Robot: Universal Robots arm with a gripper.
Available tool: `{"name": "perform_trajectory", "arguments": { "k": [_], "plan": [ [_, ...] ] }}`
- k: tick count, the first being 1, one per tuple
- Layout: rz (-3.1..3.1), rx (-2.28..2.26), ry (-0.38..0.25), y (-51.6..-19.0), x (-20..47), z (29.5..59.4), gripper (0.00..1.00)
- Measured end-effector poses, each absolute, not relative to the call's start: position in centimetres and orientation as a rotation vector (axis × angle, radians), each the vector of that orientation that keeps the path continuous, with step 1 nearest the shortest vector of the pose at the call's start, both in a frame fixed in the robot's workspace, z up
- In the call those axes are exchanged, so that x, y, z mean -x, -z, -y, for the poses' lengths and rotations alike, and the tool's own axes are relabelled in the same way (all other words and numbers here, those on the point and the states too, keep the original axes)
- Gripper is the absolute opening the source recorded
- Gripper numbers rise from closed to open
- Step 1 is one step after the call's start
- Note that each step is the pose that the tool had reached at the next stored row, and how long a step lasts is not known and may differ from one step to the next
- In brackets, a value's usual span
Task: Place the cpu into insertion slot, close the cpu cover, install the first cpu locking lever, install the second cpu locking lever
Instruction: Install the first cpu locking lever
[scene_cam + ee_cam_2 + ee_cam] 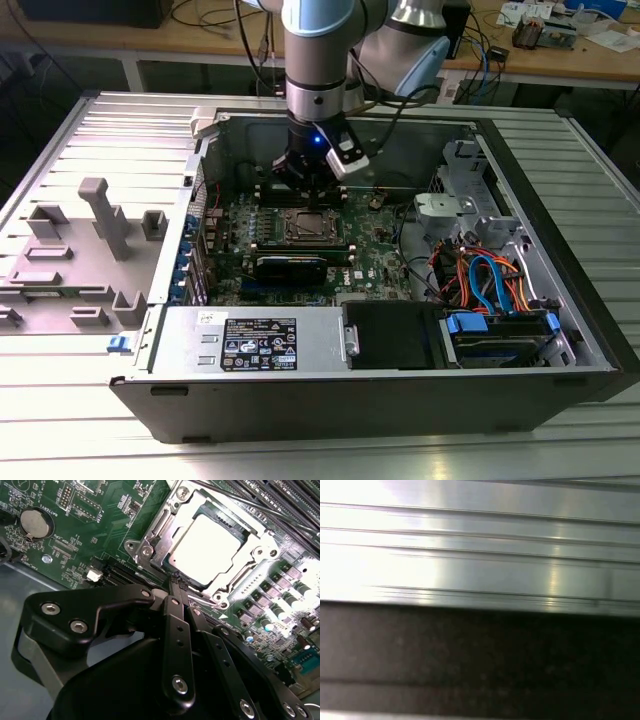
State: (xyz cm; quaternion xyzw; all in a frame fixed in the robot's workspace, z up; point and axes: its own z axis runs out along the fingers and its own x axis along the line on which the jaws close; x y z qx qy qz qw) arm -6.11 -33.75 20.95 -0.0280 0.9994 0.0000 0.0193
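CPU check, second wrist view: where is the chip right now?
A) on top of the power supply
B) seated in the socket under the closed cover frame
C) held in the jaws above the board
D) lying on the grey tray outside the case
B: in the second wrist view the cpu lies flat in the insertion slot, with the cpu cover framing it, and the gripper at the frame's edge.

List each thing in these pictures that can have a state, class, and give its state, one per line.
Dull silver square cpu: seated in the insertion slot.
Silver metal frame cpu cover: closed flat around the chip.
Black gripper: shut, tips at the socket's edge.
Dark grey computer case: side open, lying flat.
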Motion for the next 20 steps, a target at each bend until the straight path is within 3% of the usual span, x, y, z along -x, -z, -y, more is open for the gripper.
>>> {"name": "perform_trajectory", "arguments": {
  "k": [20],
  "plan": [
    [-3.102, 0.087, 0.0, -20.68, 5.1, 33.69, 0.11]
  ]
}}
